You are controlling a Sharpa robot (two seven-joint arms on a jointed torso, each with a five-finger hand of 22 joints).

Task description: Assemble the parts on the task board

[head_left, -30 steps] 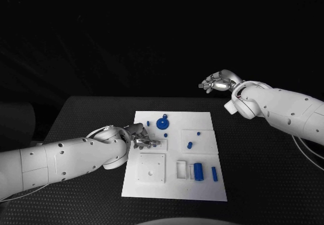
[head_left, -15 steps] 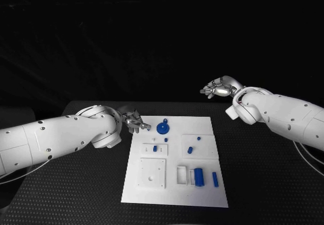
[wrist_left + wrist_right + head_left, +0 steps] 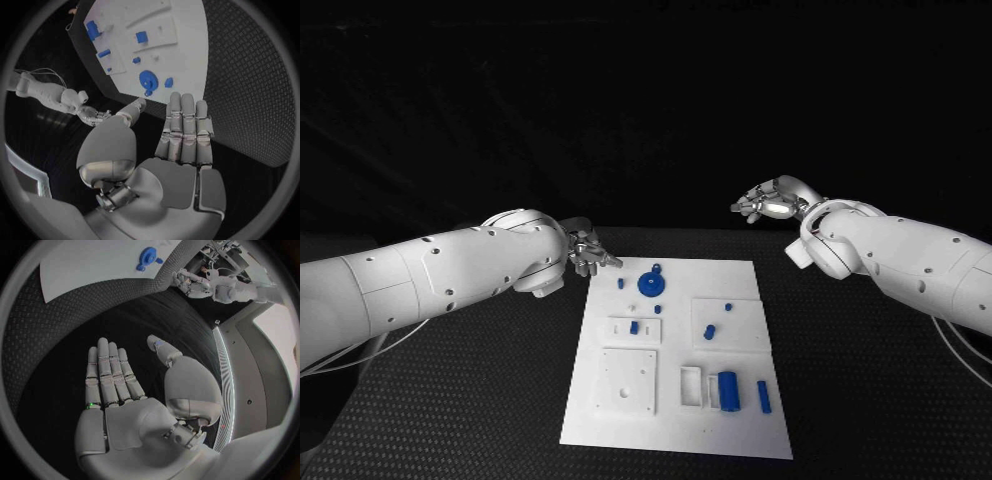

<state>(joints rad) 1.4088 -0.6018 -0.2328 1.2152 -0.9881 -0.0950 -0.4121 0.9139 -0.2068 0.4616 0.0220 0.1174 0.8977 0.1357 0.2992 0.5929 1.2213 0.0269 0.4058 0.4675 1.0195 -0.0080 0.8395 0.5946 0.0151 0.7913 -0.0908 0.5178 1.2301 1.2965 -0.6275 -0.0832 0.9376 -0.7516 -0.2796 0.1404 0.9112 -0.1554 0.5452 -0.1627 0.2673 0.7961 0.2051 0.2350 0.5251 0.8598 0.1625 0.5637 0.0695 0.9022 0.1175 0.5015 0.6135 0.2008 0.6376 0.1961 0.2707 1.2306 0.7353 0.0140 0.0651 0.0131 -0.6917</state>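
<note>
Head view: no writing legible. Left hand, empty with fingers straight, has lifted off the board to its far left corner. Right hand hovers empty beyond the board; blue parts lie on it.

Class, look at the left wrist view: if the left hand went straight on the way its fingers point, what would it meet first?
Probably the white board by the small blue part, just beyond the left hand's open fingertips; depth is uncertain, so it might pass above.

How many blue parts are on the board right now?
8: blue disc and a bit at the far end; four pieces in the middle; two bars near. Some may be hidden.
</note>
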